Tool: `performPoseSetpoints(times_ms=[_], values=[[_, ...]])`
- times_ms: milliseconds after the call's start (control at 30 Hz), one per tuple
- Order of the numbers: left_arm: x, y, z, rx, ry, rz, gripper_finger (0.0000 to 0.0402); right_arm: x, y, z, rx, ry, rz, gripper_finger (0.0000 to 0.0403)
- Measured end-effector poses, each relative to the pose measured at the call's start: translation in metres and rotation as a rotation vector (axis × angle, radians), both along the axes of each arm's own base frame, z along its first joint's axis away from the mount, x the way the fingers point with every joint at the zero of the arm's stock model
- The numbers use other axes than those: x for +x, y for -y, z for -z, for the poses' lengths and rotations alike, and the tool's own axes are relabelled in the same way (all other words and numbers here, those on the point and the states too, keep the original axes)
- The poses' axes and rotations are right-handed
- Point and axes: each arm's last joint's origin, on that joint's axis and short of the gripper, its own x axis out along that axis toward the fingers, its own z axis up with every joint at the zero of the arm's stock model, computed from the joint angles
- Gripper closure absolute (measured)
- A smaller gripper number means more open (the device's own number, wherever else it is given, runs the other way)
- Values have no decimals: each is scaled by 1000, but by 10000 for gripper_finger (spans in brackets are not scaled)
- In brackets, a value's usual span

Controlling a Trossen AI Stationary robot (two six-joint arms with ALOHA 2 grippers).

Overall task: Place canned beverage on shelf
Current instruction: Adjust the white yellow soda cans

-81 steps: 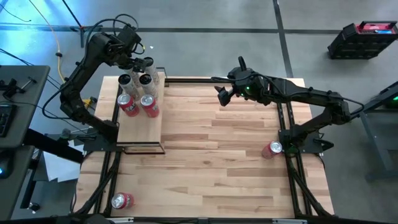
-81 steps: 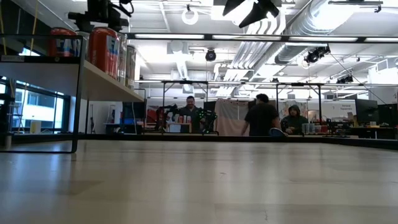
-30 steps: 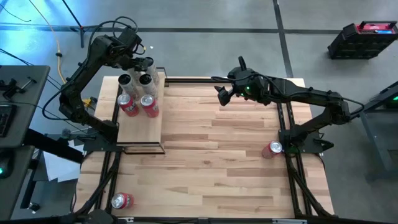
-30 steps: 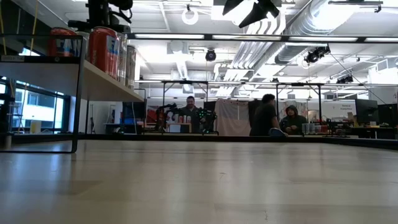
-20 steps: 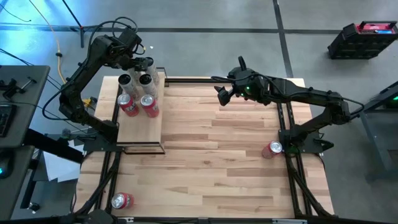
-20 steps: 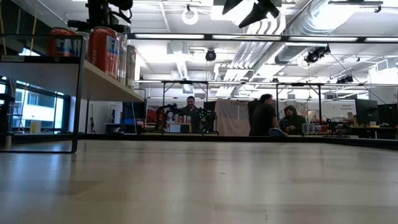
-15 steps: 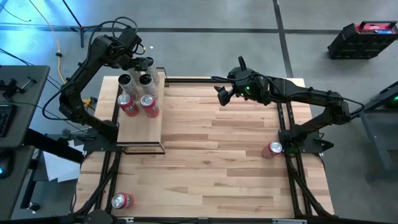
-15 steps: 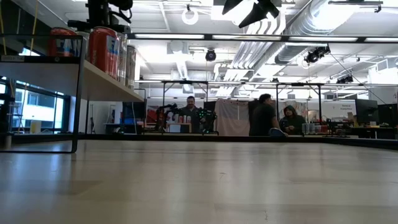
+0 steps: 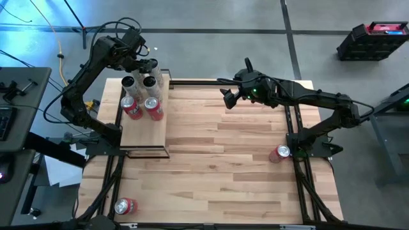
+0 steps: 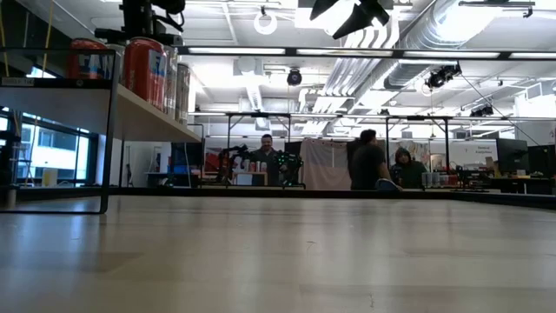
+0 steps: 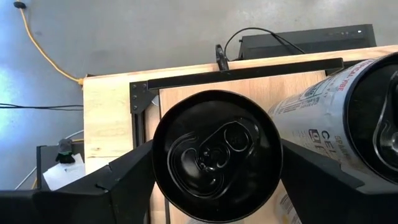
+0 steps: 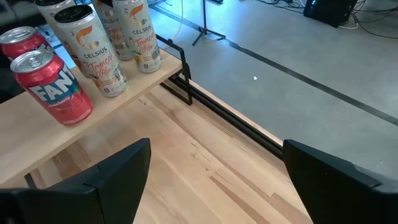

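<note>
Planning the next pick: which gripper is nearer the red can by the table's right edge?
Right. The right gripper hovers at the table's far edge; the left gripper is over the shelf, farther from the red can.

A plank-striped wooden table (image 9: 217,160) carries a small pale-wood shelf (image 9: 144,131) at its ten o'clock corner. Two red cans (image 9: 143,107) and several white cans (image 9: 142,81) stand on the shelf. Loose red cans stand at three o'clock (image 9: 280,153) and seven o'clock (image 9: 124,206).
</note>
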Motion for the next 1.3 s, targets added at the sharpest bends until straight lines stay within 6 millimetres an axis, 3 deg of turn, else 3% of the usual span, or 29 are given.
performPoseSetpoints(times_ms=[300, 767, 1067, 1300], values=[[-1, 2, -2, 0, 7, 3, 95, 0, 0, 0, 5, 1, -8, 55], [-10, 18, -39, 29, 81, 49, 95, 0, 0, 0, 6, 1, -10, 55], [-15, 45, -65, 35, 274, 202, 95, 0, 0, 0, 5, 1, -11, 55], [-28, 73, -78, 102, 321, 209, 95, 0, 0, 0, 4, -1, -12, 55]])
